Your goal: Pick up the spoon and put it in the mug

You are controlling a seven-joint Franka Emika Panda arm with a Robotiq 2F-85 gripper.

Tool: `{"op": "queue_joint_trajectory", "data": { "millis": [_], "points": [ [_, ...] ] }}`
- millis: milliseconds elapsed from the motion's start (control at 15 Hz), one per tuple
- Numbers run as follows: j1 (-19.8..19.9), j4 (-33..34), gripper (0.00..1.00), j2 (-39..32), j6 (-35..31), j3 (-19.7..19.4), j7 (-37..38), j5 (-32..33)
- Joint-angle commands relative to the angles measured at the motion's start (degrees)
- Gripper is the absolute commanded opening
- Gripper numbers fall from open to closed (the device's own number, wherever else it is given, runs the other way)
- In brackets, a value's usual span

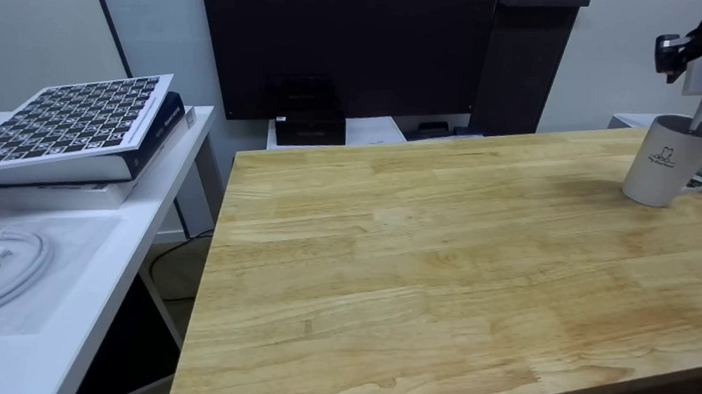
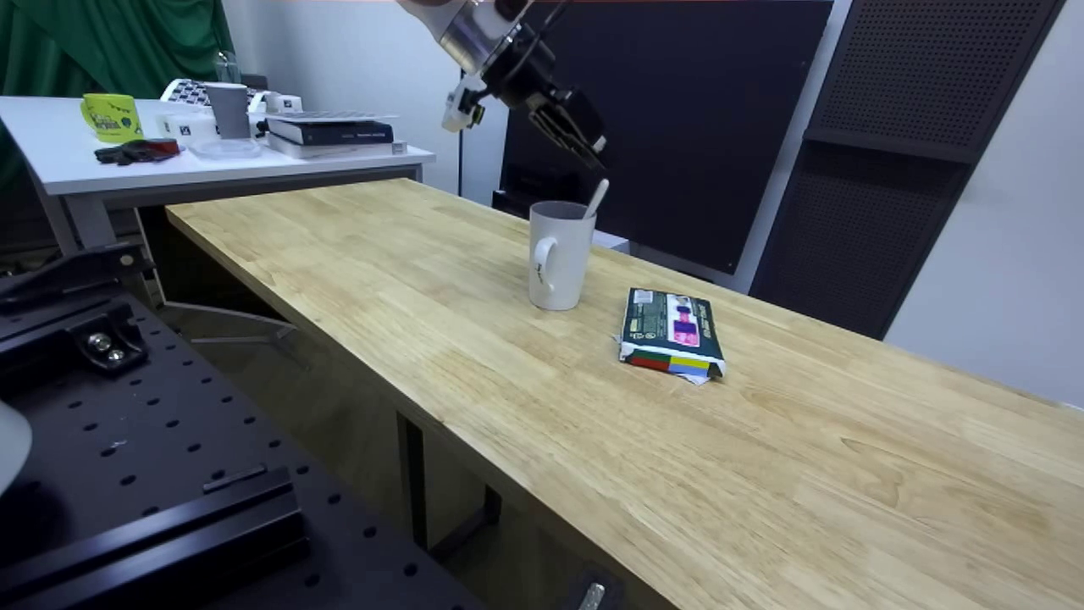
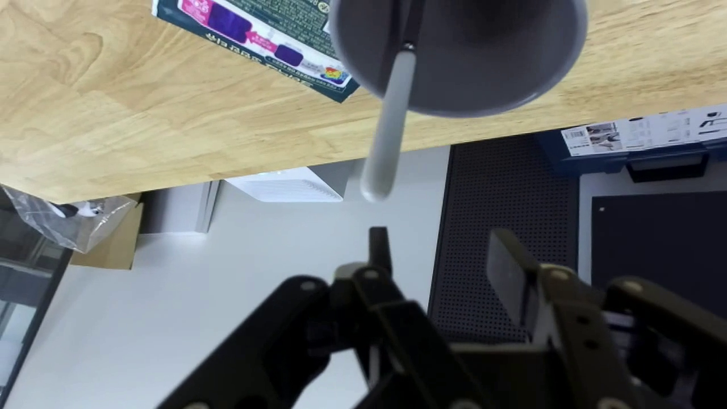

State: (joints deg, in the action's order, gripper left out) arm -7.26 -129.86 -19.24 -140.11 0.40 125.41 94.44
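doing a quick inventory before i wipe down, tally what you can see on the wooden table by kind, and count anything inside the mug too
Mug: 1, grey-white
Spoon: 1, in the mug with its pale handle sticking out
Packet: 1, dark green, lying flat
Total: 3

Table (image 2: pixel 847 440): packet (image 2: pixel 669 326) lying on it. Desk (image 1: pixel 101 265): books (image 1: pixel 63 118) stacked, seen in both exterior views; coiled cable (image 1: pixel 42 260) inside clear bag (image 1: pixel 84 245); yellow cup (image 2: pixel 113 119), grey cup (image 2: pixel 229 110) standing apart. Beyond: green curtain (image 2: pixel 118 42); dark board (image 1: pixel 351 34) before pale wall (image 2: pixel 1008 254).
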Motion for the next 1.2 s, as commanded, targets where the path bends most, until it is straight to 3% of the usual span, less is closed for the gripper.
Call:
{"op": "queue_joint_trajectory", "data": {
  "millis": [0,200,467,600,867,1133],
  "points": [
    [3.42,2.04,0.8,1.36,-1.27,2.18,-6.06,-4.32],
    [5.36,4.47,0.99,2.35,-5.08,2.81,-14.58,-11.45],
    [8.24,5.22,1.0,2.64,-16.7,3.6,-33.56,-27.78],
    [12.54,4.56,1.0,1.93,-20.12,8.05,-43.6,-35.45],
    [23.33,4.14,1.0,-0.56,-19.38,22.39,-63.32,-51.22],
    [37.04,7.48,1.0,-4.94,-10.05,40.43,-82.38,-65.4]
  ]
}}
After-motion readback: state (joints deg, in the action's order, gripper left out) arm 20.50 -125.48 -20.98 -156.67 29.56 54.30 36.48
